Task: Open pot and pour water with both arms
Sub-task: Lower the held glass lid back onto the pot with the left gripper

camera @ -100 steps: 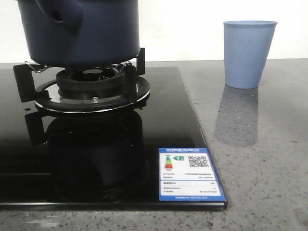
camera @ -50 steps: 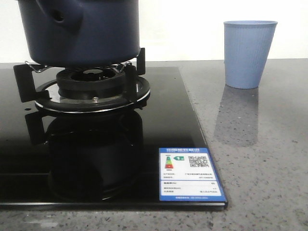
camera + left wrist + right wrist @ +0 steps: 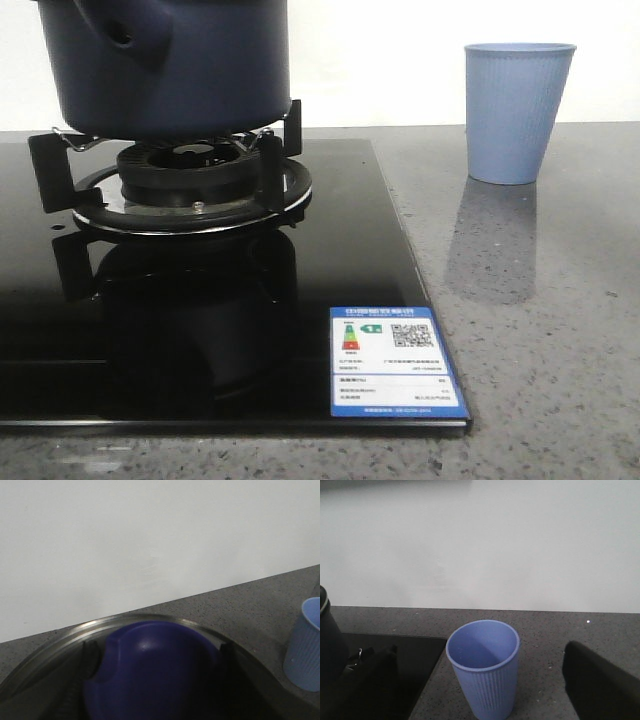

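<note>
The dark navy pot (image 3: 170,65) stands on the gas burner (image 3: 190,185) at the back left; its side handle stub with a hole (image 3: 125,35) faces front. Its edge also shows in the right wrist view (image 3: 327,645). In the left wrist view my left gripper (image 3: 157,650) is above the pot, its dark fingers (image 3: 90,655) pressed against both sides of the blue lid knob (image 3: 155,675), with the lid's metal rim (image 3: 60,635) around it. My right gripper (image 3: 480,650) is open, with the pale blue ribbed cup (image 3: 485,680) just ahead between its fingers (image 3: 600,685).
The black glass hob (image 3: 350,250) covers the left of the grey speckled counter (image 3: 540,330) and carries a blue energy label (image 3: 397,362) at its front right corner. The cup (image 3: 517,110) stands upright at the back right, also seen in the left wrist view (image 3: 305,650).
</note>
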`<state>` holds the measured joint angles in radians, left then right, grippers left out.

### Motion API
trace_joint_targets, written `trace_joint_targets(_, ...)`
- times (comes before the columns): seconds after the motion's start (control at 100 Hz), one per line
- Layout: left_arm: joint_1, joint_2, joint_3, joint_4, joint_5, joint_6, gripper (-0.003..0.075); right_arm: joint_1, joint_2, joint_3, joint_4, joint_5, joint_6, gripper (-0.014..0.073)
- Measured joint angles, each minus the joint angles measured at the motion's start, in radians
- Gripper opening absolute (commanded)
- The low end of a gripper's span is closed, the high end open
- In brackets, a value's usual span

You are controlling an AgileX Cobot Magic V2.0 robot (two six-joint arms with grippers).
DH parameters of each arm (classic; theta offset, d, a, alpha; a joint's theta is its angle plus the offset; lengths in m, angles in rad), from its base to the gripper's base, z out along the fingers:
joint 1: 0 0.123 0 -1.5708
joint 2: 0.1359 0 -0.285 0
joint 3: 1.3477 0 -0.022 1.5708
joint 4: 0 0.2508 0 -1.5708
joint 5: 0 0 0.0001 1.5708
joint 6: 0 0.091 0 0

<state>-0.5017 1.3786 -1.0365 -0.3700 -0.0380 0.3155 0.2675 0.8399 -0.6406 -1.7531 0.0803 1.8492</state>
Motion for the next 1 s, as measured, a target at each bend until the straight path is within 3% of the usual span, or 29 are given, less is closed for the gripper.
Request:
trace_joint_targets(0.18, 0.000, 0.004, 0.000, 0.000, -0.002, 0.002, 0.0372, 0.000, 0.000, 0.000, 0.000, 0.000, 0.000, 0.0584)
trace_joint_targets(0.38, 0.000, 0.004, 0.000, 0.000, 0.000, 0.002, 0.0615, 0.000, 0.000, 0.000, 0.000, 0.000, 0.000, 0.0584)
trace_joint_targets(0.7, 0.013, -0.102, 0.000, -0.002, 0.046, 0.002, 0.0618, 0.000, -0.006, 0.002, -0.021, 0.003, 0.000, 0.0573)
trace_joint_targets(0.8, 0.044, -0.163, 0.000, 0.000, 0.068, 0.002, 0.0594, 0.000, -0.021, 0.002, -0.025, 0.013, 0.000, 0.0478)
trace_joint_targets(0.86, 0.070, -0.191, 0.000, 0.000, 0.090, 0.002, 0.0545, 0.000, -0.034, 0.002, -0.025, 0.016, 0.000, 0.0367)
trace_joint_targets(1.0, 0.131, -0.257, 0.006, 0.000, 0.151, 0.002, 0.0291, 0.000, -0.060, 0.002, -0.041, 0.022, 0.000, 0.0050)
